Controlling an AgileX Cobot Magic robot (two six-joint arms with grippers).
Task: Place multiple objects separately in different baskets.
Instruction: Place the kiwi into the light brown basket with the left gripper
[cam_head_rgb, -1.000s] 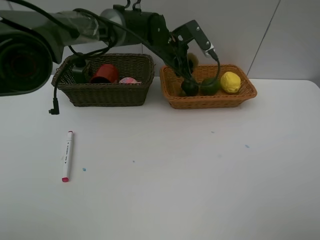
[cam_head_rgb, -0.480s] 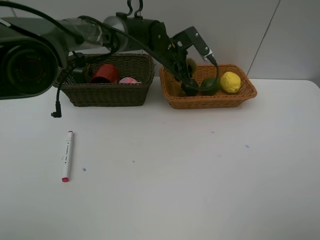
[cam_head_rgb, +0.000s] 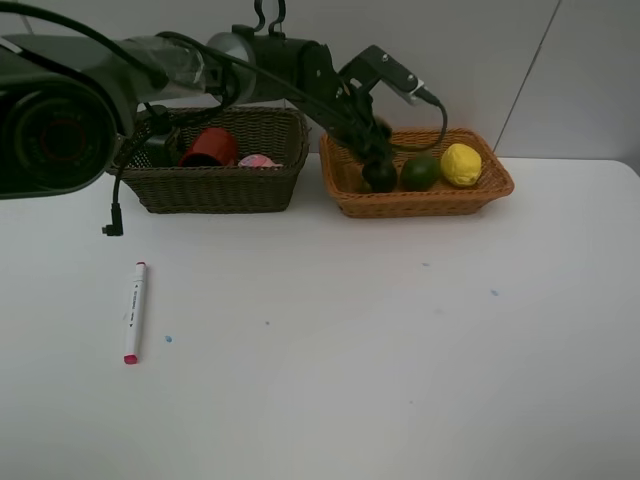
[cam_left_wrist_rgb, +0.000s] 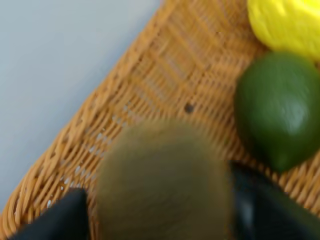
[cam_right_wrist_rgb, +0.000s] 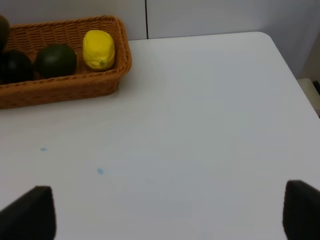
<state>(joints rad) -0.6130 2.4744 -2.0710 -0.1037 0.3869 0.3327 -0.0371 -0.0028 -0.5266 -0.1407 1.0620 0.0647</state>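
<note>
Overhead, a white table (cam_head_rgb: 400, 350) with two woven baskets along the far edge. On the left, a deep dark basket (cam_head_rgb: 215, 185) holding a red cup (cam_head_rgb: 210, 147), a pink bottle (cam_head_rgb: 258, 161) and a dark pump bottle (cam_head_rgb: 157, 143). Just beside it on the right, a shallow orange basket (cam_head_rgb: 430, 200) holding a dark round fruit (cam_head_rgb: 380, 176), a green avocado (cam_head_rgb: 419, 172) and a yellow lemon (cam_head_rgb: 461, 164), side by side. Well apart from both baskets, alone on the table's near left: a white marker (cam_head_rgb: 132, 311) with a red cap.

Reaching across from the left, over the orange basket's back left corner: the left gripper (cam_head_rgb: 378, 135). Seen from its wrist camera, fingers (cam_left_wrist_rgb: 65, 215) closed on a fuzzy brown kiwi (cam_left_wrist_rgb: 162, 180), blurred by closeness, above the wicker floor and near the avocado.

Right gripper (cam_right_wrist_rgb: 170, 212) over bare table, fingertips (cam_right_wrist_rgb: 30, 212) spread wide apart, holding nothing.
</note>
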